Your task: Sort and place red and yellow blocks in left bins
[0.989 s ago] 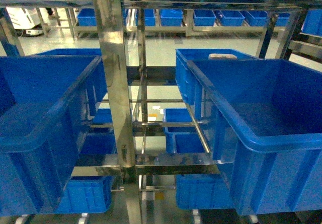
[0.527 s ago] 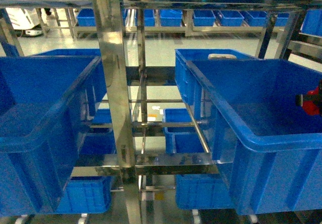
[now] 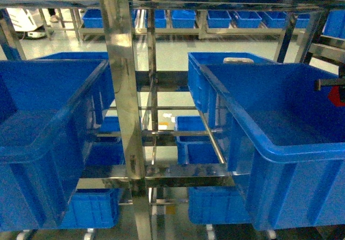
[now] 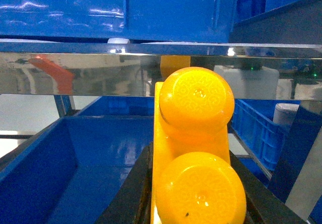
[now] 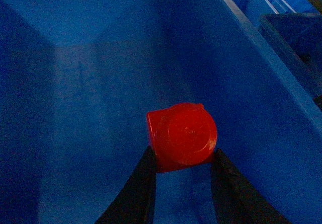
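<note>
Right jaws: pinching the red block [image 5: 182, 137], one dark finger [image 5: 142, 186] on each side, round stud face turned toward the wrist camera.
Right gripper [image 5: 182, 156]: over the inside of the right blue bin [image 5: 261, 83], block held clear of the bin floor; in the head view just a dark bar with a bit of red at the right edge [image 3: 335, 91].
Red block position: inside the right bin's volume, nearer the right wall than the left.
Left jaws: closed on the yellow block [image 4: 193, 148], dark fingers [image 4: 132, 194] flanking its lower part.
Left gripper [image 4: 193, 204]: below a steel shelf rail [image 4: 100, 73], not seen in the head view.
Yellow block: two round studs stacked one above the other facing the wrist camera, upper stud overlapping the rail in the view.
Under the left gripper: a lower blue bin [image 4: 65, 168] with glossy floor, open beneath and to the left of the block.
Left blue bin [image 3: 48, 137]: large, on the left of the head view, interior only partly visible.
Steel rack [image 3: 121, 89]: upright post between the two big bins, crossbars behind.
Background: rows of small blue bins [image 3: 183, 19] on far shelves.
</note>
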### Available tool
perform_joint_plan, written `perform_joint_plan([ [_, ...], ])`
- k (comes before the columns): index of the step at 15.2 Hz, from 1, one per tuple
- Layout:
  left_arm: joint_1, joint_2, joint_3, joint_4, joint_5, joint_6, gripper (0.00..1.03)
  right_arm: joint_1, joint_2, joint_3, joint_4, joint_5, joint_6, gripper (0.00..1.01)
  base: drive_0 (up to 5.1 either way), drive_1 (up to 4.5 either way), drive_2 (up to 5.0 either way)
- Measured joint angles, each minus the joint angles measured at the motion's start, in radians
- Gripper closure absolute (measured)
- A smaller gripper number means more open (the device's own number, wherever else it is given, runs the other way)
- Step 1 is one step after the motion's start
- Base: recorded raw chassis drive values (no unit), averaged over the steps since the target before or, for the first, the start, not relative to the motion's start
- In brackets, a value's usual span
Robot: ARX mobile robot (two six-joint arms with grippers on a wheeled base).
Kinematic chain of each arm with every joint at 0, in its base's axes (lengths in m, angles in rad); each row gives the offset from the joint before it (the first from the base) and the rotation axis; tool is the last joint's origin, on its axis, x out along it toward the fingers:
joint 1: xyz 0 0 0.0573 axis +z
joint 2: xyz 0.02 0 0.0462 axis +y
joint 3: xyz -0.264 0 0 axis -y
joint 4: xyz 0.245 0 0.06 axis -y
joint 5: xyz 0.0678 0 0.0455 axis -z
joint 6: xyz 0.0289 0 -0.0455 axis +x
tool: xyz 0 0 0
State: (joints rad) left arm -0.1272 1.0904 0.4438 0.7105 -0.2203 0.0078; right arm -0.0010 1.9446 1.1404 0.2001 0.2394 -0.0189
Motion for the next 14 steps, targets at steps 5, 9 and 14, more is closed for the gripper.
perform_joint_plan([
  [5, 0.0, 0.0, 0.0, 0.001, 0.0, 0.0, 0.77, 0.014, 0.0, -0.068, 0.019, 0.034, 0.05, 0.78, 0.0, 0.0, 0.0],
  [9, 0.0, 0.0, 0.0, 0.0, 0.0, 0.0, 0.77, 0.053, 0.002, -0.137, 0.041, 0.067, 0.1, 0.78, 0.0, 0.0, 0.0],
  [14, 0.0, 0.0, 0.0, 0.0, 0.0, 0.0, 0.77, 0.086, 0.007, -0.155, 0.057, 0.08, 0.173, 0.78, 0.0, 0.0, 0.0],
])
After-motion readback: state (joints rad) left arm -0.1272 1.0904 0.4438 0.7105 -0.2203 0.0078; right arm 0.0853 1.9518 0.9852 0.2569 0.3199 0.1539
